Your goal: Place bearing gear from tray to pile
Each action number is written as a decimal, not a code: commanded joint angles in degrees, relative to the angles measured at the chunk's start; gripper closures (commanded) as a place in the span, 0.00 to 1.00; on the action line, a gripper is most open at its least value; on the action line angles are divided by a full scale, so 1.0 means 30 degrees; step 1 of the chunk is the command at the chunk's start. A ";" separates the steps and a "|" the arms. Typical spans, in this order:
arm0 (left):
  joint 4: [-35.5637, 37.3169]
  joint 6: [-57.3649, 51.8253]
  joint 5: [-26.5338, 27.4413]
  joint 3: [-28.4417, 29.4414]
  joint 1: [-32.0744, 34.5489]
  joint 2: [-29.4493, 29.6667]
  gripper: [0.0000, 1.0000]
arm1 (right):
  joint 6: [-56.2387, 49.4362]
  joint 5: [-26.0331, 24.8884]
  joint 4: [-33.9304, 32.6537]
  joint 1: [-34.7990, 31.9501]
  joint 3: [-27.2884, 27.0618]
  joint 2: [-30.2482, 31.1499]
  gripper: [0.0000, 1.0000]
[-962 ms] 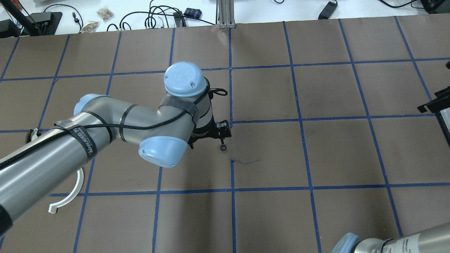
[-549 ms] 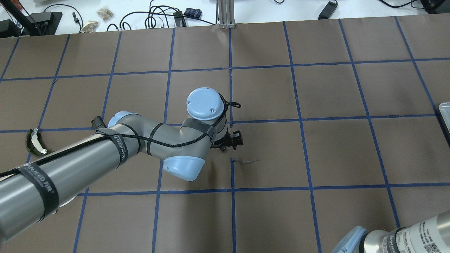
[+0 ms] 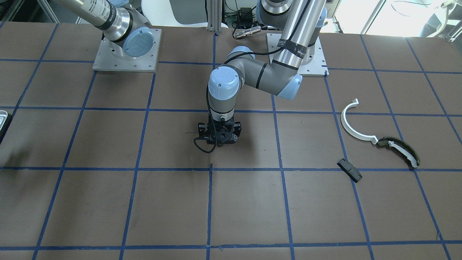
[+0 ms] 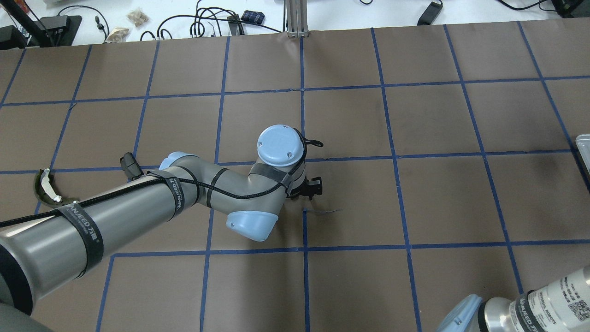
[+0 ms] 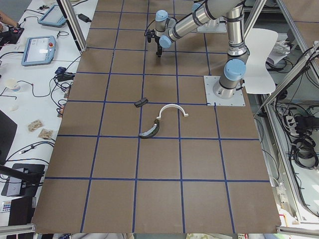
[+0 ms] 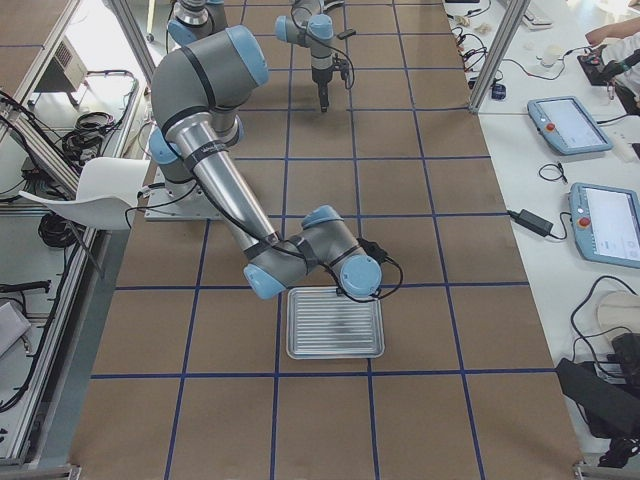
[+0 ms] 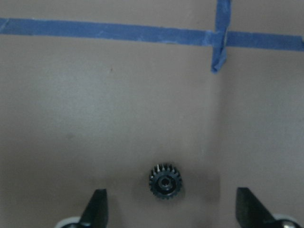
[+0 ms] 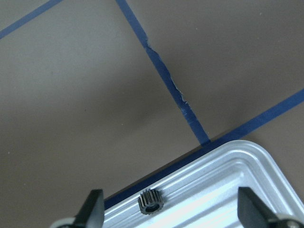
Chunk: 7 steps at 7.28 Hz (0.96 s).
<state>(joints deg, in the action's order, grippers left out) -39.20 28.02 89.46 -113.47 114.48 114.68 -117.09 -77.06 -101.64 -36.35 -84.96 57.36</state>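
Note:
A small black bearing gear (image 7: 165,181) lies flat on the brown mat in the table's middle. My left gripper (image 7: 173,209) is open and points straight down over it, one fingertip on each side; it also shows in the front view (image 3: 219,139) and the overhead view (image 4: 309,189), where the wrist hides the gear. My right gripper (image 8: 172,209) is open above a corner of the whitish ribbed tray (image 8: 228,175), where a second black gear (image 8: 150,202) lies near the rim. The pile is a white half-ring (image 3: 352,124), an olive curved piece (image 3: 402,150) and a black block (image 3: 349,170).
The tray (image 6: 335,325) sits at the table's end on my right, with only its edge in the overhead view (image 4: 583,147). A thin stray fibre (image 4: 325,211) lies beside the left gripper. Blue tape lines grid the mat.
My left arm has swung forward and down, and its wrist now covers the gear in the overhead view. My right gripper has left the overhead view's right edge, uncovering the tray's edge.

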 commanded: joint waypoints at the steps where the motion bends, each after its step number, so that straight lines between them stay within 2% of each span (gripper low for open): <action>1: 0.0059 -0.0080 0.0034 0.0118 -0.0044 0.0064 0.39 | -0.0666 -0.0443 -0.0015 0.0016 -0.0272 -0.0400 0.00; 3: 0.0059 -0.0257 0.0296 0.0236 -0.0162 0.0122 0.39 | -0.0844 -0.1585 -0.0015 0.0016 -0.0302 -0.0751 0.00; 6: 0.0059 -0.0199 0.0327 0.0207 -0.0162 0.0122 0.61 | -0.0640 -0.1559 -0.0015 -0.0013 -0.0536 -0.0985 0.09; 7: 0.0059 -0.0285 0.0414 0.0235 -0.0162 0.0093 0.90 | -0.0639 -0.1559 -0.0015 -0.0013 -0.0537 -0.1074 0.15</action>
<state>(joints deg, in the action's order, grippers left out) -39.03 27.31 90.49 -112.77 114.00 115.03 -119.14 -81.72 -101.69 -36.37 -86.45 54.57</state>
